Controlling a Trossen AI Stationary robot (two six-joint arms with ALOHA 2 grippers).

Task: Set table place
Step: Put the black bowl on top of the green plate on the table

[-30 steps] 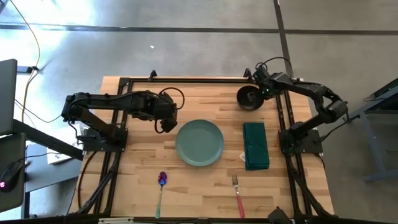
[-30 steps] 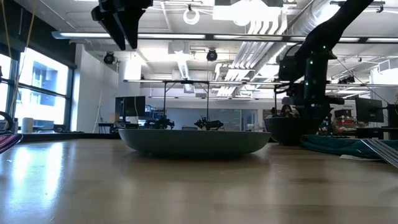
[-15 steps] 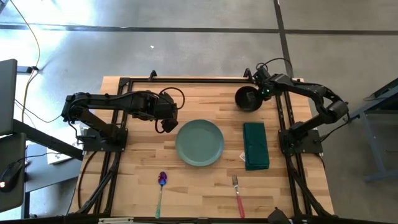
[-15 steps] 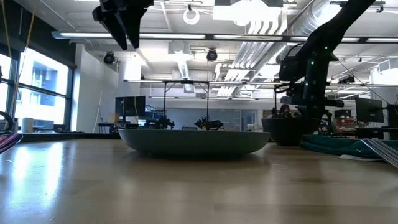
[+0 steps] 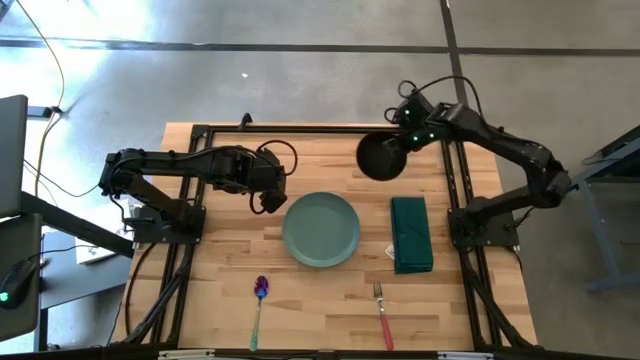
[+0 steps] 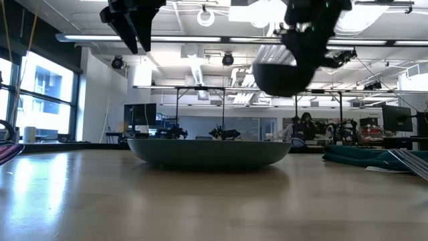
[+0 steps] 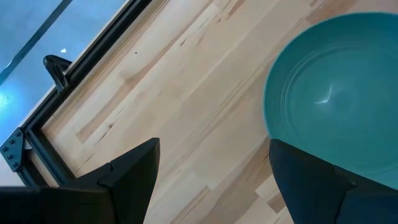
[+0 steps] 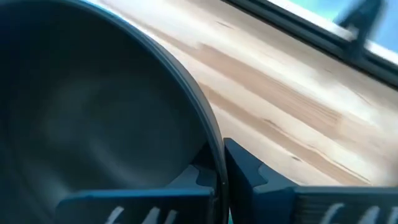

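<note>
A dark bowl (image 5: pixel 378 158) hangs in the air above the far right part of the table (image 5: pixel 230 240), with my right gripper (image 5: pixel 405 142) shut on it. In the low view the bowl (image 6: pixel 281 77) is well above the teal plate (image 6: pixel 210 152). The plate (image 5: pixel 321 229) rests on its base at the table's middle. My left gripper (image 5: pixel 268 200) hovers open just left of the plate, with nothing between its fingers (image 7: pixel 124 171). My right gripper holds the bowl by its rim (image 8: pixel 214 152), on the bowl's far right side. One finger is inside the bowl and one outside. The bowl is lifted clear of the table, its opening up.
A folded green napkin (image 5: pixel 411 233) lies right of the plate. A spoon (image 5: pixel 260 300) and a red-handled fork (image 5: pixel 383 312) lie near the front edge. A black rail frame (image 5: pixel 300 127) runs around the tabletop.
My right gripper has shut on the bowl's rim, then risen and gone toward the table's left edge. The bowl, which stood on the table at the far right, is now lifted clear and a little farther left.
</note>
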